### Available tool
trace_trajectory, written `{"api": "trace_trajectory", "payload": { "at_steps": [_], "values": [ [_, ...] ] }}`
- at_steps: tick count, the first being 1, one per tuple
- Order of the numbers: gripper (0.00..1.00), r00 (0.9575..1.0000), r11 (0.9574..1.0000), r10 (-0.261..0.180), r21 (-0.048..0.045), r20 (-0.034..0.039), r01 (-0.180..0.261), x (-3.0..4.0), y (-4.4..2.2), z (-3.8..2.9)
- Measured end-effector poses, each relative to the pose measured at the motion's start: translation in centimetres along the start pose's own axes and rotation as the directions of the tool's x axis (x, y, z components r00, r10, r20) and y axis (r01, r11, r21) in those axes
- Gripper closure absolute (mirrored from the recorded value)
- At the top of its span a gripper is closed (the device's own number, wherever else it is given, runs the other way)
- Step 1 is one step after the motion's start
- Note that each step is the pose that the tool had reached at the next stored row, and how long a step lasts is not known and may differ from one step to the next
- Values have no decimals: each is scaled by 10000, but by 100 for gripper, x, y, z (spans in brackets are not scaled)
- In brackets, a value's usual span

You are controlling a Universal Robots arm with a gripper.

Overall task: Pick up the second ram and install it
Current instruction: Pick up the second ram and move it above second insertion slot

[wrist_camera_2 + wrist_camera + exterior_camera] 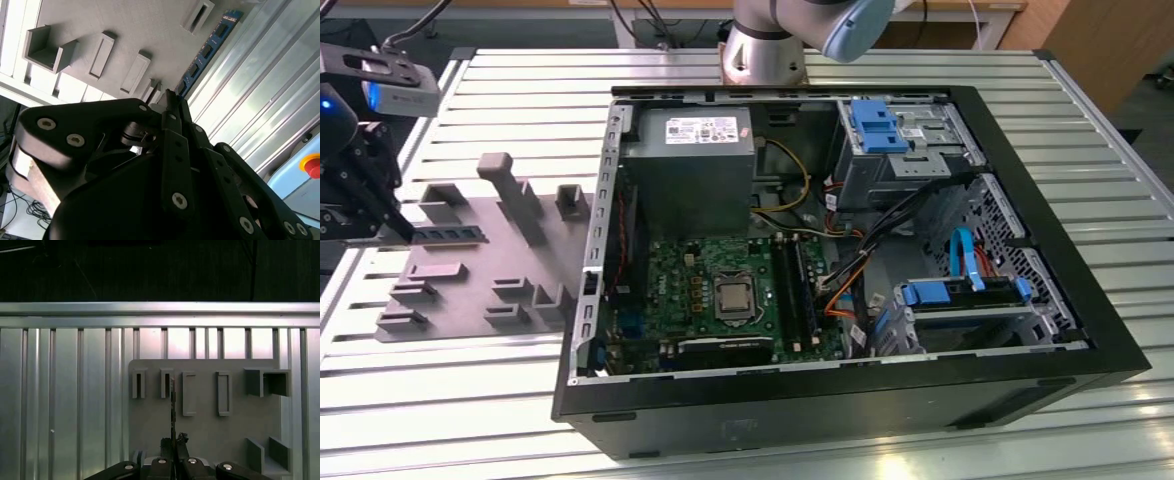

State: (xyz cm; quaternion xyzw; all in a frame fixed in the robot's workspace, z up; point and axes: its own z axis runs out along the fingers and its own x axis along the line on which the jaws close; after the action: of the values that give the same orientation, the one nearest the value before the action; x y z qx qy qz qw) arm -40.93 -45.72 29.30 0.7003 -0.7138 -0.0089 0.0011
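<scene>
The second ram [454,234] is a thin blue stick held level over the grey holder plate [474,275] at the exterior view's left. My gripper [398,232] is shut on one end of it. In the second wrist view the ram [207,47] runs away from the closed fingertips [169,97], showing blue board and dark chips. In the first wrist view I see it edge-on as a thin line [173,405] rising from the gripper [173,442] between two holder blocks. The long black motherboard slots [797,290] lie inside the open computer case [1067,300].
Grey upright holder blocks [507,195] stand on the plate beside the ram. The case's wall [594,250] rises between the plate and the motherboard. Cables, drive bays [894,140] and a power supply [687,160] crowd the case. The slatted metal table [454,410] extends around it.
</scene>
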Motion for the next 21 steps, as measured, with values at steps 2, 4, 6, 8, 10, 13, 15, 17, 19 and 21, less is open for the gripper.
{"api": "trace_trajectory", "payload": {
  "at_steps": [2, 4, 6, 8, 10, 13, 15, 17, 19, 21],
  "values": [
    [86, 10000, 10000, 0, 0, 0, 0, 0, 0, -14],
    [86, 10000, 10000, 0, 0, -1, 0, 0, 0, -28],
    [86, 10000, 10000, 0, 1, 0, 0, 0, 1, -39],
    [86, 10000, 10000, 0, 0, 0, 0, -1, 1, -52],
    [86, 10000, 10000, 0, 0, -1, 0, -1, 1, -65],
    [86, 10000, 10000, 0, 1, 0, 0, -1, 1, -85],
    [86, 10000, 10000, 0, 0, -1, 0, -1, 1, -97],
    [86, 10000, 10000, 0, 0, -1, 0, -1, 2, -110],
    [86, 10000, 10000, 1, 1, 0, -1, -1, 2, -125],
    [86, 10000, 10000, 0, 0, 0, 0, -2, 2, -141]
  ]
}}
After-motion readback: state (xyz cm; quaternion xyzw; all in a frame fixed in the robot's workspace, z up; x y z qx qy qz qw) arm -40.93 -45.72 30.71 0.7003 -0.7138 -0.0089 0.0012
